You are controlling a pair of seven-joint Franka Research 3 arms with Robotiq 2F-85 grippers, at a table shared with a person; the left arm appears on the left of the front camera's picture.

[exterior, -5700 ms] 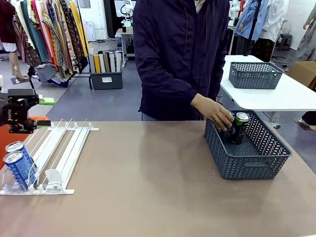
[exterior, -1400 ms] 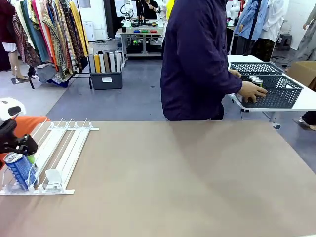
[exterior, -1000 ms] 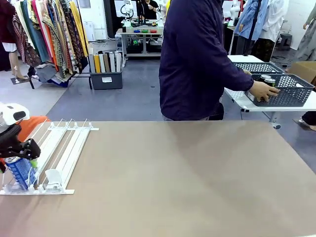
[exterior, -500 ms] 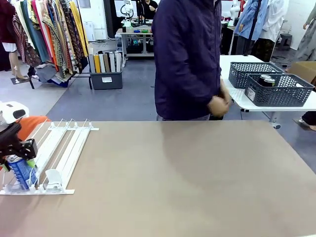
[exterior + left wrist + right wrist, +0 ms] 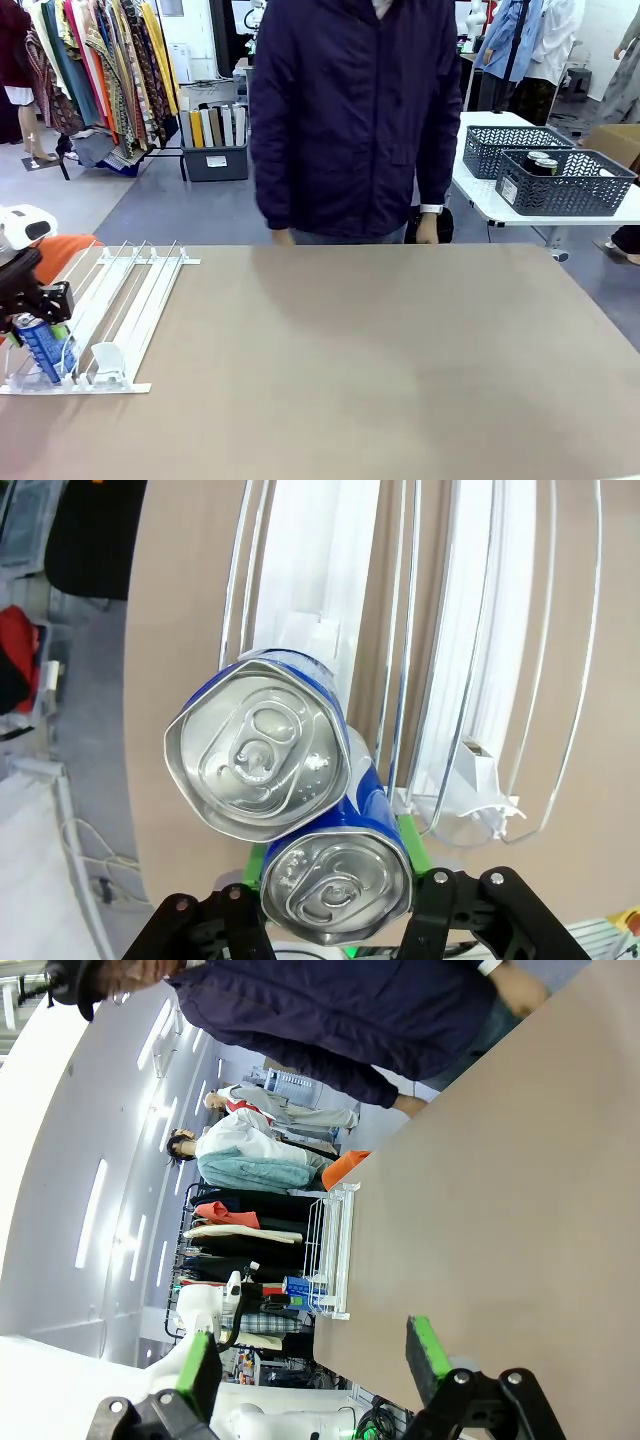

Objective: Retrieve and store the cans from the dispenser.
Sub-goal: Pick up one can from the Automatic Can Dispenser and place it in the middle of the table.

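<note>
Blue front can (image 5: 335, 890) at the low end of the dispenser (image 5: 130, 300), left gripper (image 5: 333, 852) clamped on it; a second can (image 5: 258, 758) rests against it and could be dragged up or tipped sideways on lifting. Right gripper (image 5: 312, 1355) spread, holding nothing

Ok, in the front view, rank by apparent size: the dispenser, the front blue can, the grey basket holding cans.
1. dispenser
2. grey basket, though it stands farther off, so its true size is unsure
3. blue can
</note>
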